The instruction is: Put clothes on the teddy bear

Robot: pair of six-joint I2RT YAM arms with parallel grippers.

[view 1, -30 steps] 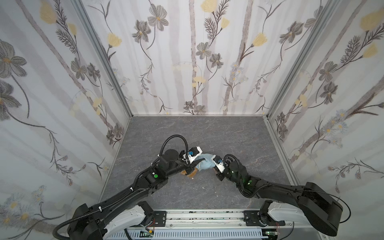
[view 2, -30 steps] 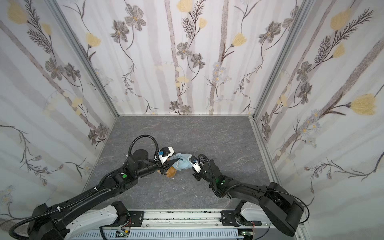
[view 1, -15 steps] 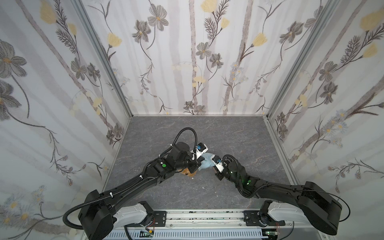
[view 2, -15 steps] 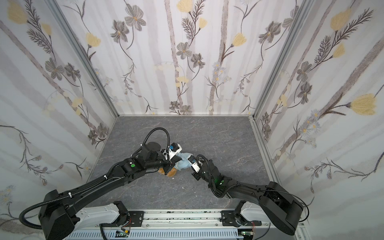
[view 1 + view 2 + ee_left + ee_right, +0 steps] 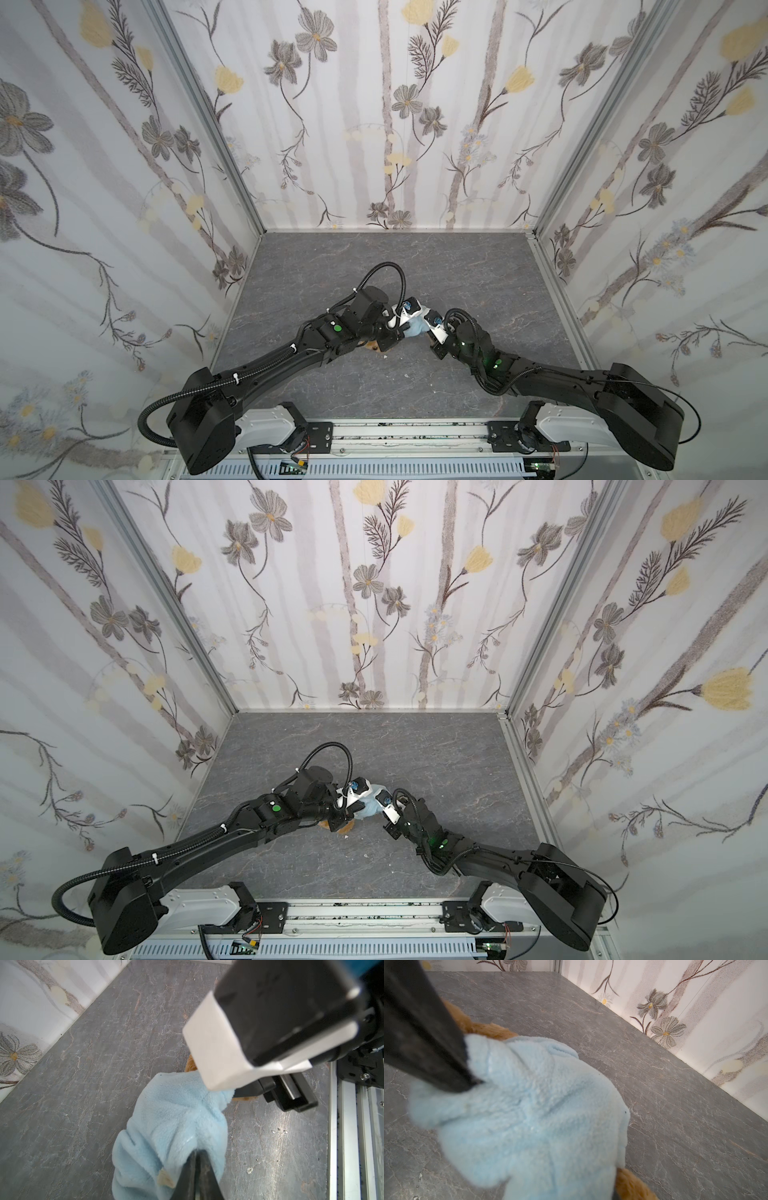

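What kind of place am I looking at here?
Probably a robot test booth, not a home: flower-patterned wall panels box in a grey stone-look tabletop, and a left arm and right arm sit on a metal rail at its front edge.

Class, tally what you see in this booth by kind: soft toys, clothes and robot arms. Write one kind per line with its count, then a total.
Soft toys: 1, the teddy bear
Clothes: 1, the light-blue fleece top
Robot arms: 2, the left arm and the right arm
Total: 4
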